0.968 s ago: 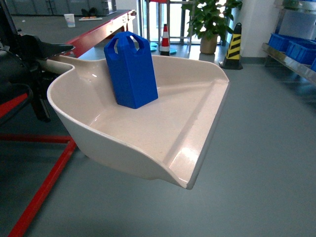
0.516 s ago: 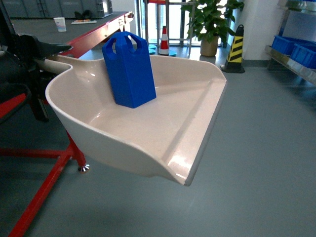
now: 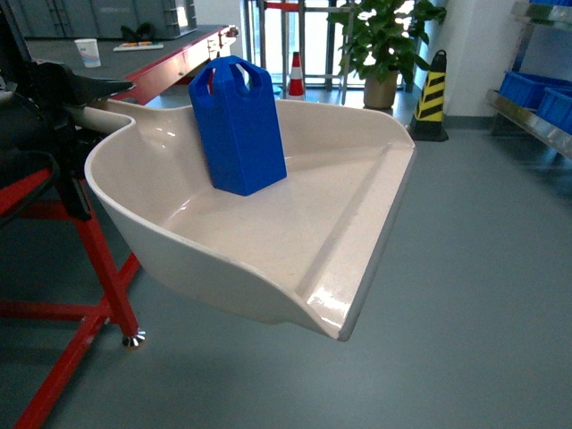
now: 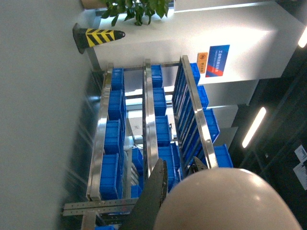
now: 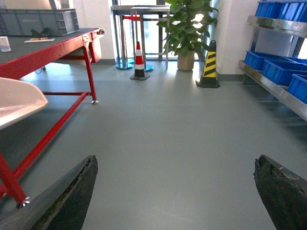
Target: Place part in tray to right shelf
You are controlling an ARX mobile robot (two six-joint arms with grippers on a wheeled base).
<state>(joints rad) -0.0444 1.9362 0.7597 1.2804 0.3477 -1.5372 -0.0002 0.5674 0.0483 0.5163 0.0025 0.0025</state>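
Currently | part (image 3: 237,125) is stood upright, loose in tray (image 3: 295,241), carried by handle in left pincer, grip unclear | right pincer (image 5: 175,191) is held wide, empty | shelf (image 3: 536,112) lies well right | toppling is risked if tray tilts.

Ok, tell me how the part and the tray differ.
The part is bright blue; the tray is glossy cream-white. The part is a small upright block with a peaked, pierced top; the tray is a much larger, shallow scoop with raised curved sides and a flat front lip. The part stands inside the tray near its back wall; the tray is carried above the floor. Both look like plastic.
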